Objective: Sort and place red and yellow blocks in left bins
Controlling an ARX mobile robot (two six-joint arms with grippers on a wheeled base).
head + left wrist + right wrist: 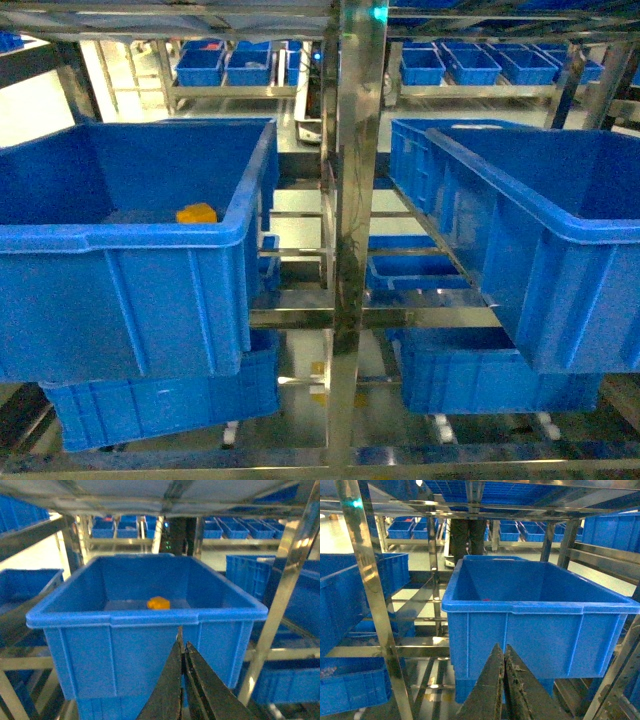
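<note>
Head view: two large blue bins stand on a steel rack [358, 200], one either side of its central upright. The left bin [130, 250] holds the orange-yellow block [197, 213], lying on the bin floor near the front right corner. The right bin [560, 230] shows no contents from here. In the right wrist view a small red speck [487, 599] sits on that bin's floor; too small to identify. Left hand [182, 652]: fingers pressed together, holding nothing, just before the bin wall. Right hand [503, 657]: likewise closed and empty. No legible labels or writing anywhere.
</note>
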